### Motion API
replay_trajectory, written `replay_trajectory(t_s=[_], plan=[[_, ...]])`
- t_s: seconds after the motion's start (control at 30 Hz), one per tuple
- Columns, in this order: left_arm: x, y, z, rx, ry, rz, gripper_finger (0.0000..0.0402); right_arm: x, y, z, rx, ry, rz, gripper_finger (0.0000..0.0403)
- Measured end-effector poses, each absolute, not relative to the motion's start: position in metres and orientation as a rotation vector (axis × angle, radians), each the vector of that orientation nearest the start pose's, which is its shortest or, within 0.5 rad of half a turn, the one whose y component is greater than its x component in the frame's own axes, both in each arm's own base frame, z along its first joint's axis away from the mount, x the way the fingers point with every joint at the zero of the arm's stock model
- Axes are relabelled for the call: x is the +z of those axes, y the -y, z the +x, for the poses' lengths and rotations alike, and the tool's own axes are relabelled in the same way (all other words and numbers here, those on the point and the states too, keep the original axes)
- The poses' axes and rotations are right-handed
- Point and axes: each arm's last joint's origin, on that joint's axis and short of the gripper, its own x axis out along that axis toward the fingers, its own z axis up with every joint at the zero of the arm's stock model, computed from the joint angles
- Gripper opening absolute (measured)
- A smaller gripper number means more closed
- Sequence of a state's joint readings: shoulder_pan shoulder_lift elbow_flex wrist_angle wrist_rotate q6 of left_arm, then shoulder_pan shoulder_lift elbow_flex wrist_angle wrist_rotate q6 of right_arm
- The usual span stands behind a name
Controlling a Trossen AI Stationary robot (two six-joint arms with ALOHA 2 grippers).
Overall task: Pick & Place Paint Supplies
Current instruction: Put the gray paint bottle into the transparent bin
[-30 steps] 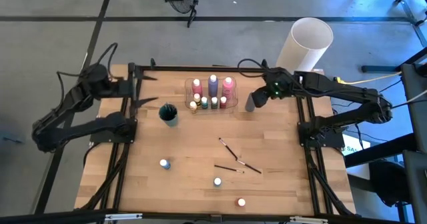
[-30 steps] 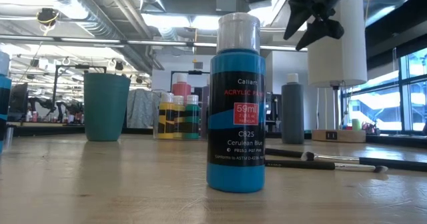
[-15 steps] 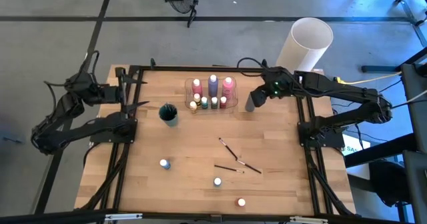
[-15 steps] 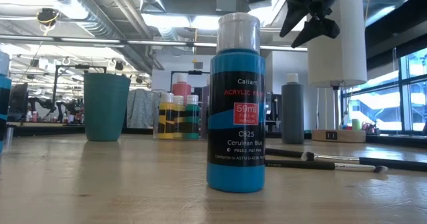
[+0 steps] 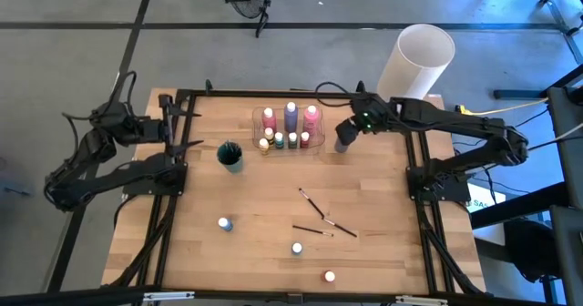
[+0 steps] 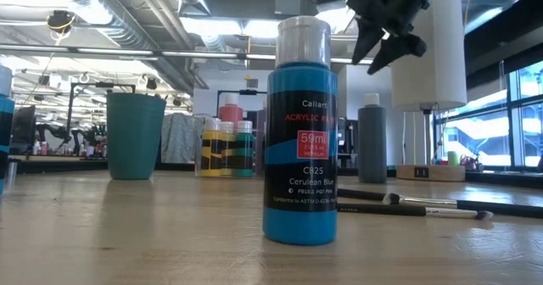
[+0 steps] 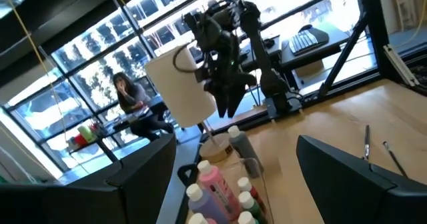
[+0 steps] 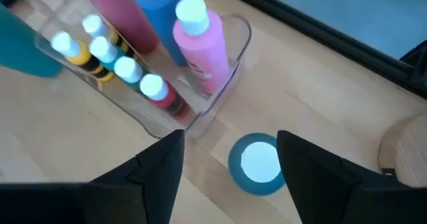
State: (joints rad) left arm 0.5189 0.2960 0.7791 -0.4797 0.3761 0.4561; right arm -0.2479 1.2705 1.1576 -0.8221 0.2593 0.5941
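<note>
**Right gripper over grey bottle, fingers apart**

Since the frame a second before, the right gripper (image 5: 344, 135) had dipped slightly, staying directly above the grey bottle (image 8: 259, 164); the left arm had drawn back to the table's left edge. In the right wrist view the two dark fingers (image 8: 155, 167) stood apart, one on each side of the bottle's white cap, with a gap visible on both sides, so nothing was gripped. In the low view the gripper (image 6: 378, 49) hung clear above the grey bottle (image 6: 372, 143).

Just left of the grey bottle sat the clear tray (image 5: 320, 143) holding the pink bottles (image 5: 311, 115), a purple bottle (image 5: 291, 113) and the tiny white-capped bottles (image 5: 280, 141) in a row along its near side. The teal cup (image 5: 230, 155) stood farther left.

Nearer on the wooden table (image 5: 383, 242) lay three paintbrushes (image 5: 313, 205), loosely crossed. Loose bottles stood near them: a blue bottle (image 5: 224, 223) to the left, a second (image 5: 297, 248) at centre, a third (image 5: 330, 276) nearest the front edge.

The left gripper (image 5: 179, 128) waited at the far-left edge, fingers spread wide, empty. The white lamp stood upright at the far-right corner.
</note>
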Motion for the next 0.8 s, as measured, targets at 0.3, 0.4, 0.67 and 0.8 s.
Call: replay_trajectory(t_s=[0.3,0.4,0.67,0.8], plan=[[0.34,-0.011,0.032,0.317,0.023,0.485,0.0308,0.297,0.072,0.25,-0.799,-0.82,0.505,0.0242],[0.335,-0.01,0.027,0.385,0.034,0.486,0.0308,0.297,0.073,0.249,-0.81,-0.818,0.519,0.0242],[0.325,-0.009,0.027,0.368,0.063,0.486,0.0308,0.294,0.072,0.245,-0.824,-0.874,0.514,0.0242],[0.325,-0.009,0.027,0.364,0.06,0.478,0.0308,0.293,0.071,0.243,-0.848,-0.881,0.546,0.0242]])
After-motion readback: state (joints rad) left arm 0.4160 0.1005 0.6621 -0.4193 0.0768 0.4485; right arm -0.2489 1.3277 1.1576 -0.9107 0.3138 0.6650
